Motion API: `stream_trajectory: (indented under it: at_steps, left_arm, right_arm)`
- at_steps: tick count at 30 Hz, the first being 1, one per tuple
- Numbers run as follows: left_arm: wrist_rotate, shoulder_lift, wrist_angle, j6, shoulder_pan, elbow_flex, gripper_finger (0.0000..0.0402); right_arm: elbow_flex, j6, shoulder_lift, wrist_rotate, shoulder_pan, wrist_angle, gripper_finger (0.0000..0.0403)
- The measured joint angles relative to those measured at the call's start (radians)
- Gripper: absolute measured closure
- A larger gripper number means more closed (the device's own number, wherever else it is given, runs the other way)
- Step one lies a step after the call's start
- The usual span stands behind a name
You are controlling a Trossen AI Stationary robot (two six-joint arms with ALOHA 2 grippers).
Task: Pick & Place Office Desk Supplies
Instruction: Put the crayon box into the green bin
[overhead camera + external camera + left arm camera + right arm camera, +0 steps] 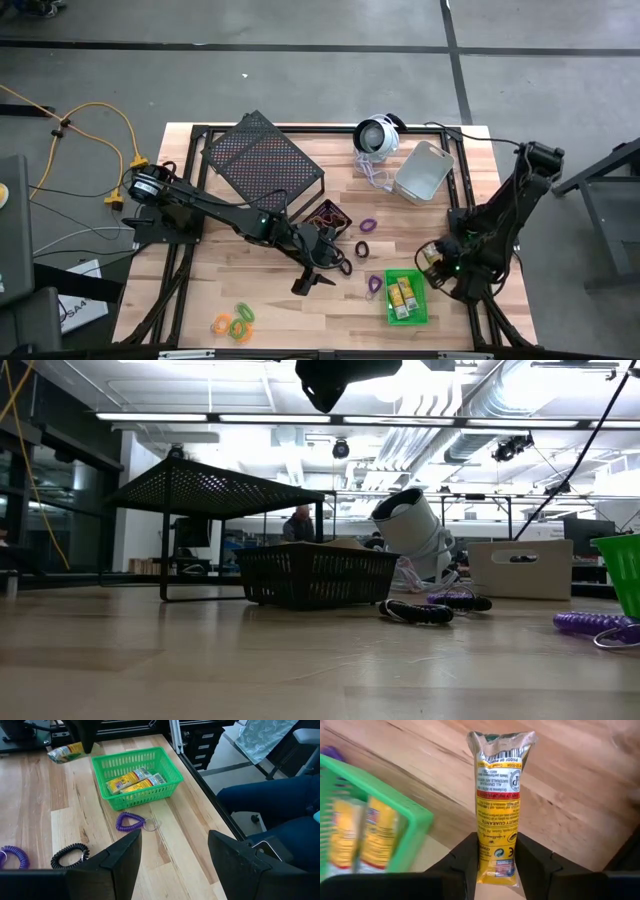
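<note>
My right gripper [496,856] is shut on a yellow packet [498,800] next to the green bin [395,815], at the table's right side [432,256]. The green bin [418,318] holds two more yellow packets [135,779]. My left gripper [175,840] is open and hangs above mid-table [314,282], touching nothing. On the wood lie a purple loop [131,821], a black loop [70,855] and another purple loop [367,226]. Orange and green loops [235,322] lie near the front edge. A black bin [327,215] and a grey bin [422,170] stand farther back. My right gripper pinches the yellow packet between its two fingers near one end [495,865]. The packet lies along the fingers and sticks out past the fingertips, its crimped far end [502,742] free. It seems to be held clear of the wood beside the green bin's rim.
A large black mesh rack [262,160] stands at the back left. A round white device with a cord [377,135] sits to the left of the grey bin. Bare wood shows along the near left of the table [200,290]. A person's legs [280,815] show beyond the table edge.
</note>
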Motion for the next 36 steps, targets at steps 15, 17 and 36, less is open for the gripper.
stream_trajectory:
  at_steps: [15,17,36]
  left_arm:
    - [0.000,0.000,0.000,0.000,0.000,0.000,0.0179]
    - [0.000,0.000,0.000,0.000,0.000,0.000,0.0179]
    - [0.000,0.000,0.000,0.000,0.000,0.000,0.0179]
  right_arm:
    - [0.000,-0.003,-0.100,0.035,0.000,0.019,0.0293]
    - [0.000,-0.003,-0.114,0.035,0.000,0.056,0.0293]
    - [0.000,-0.086,-0.054,0.128,-0.059,0.501,0.0293]
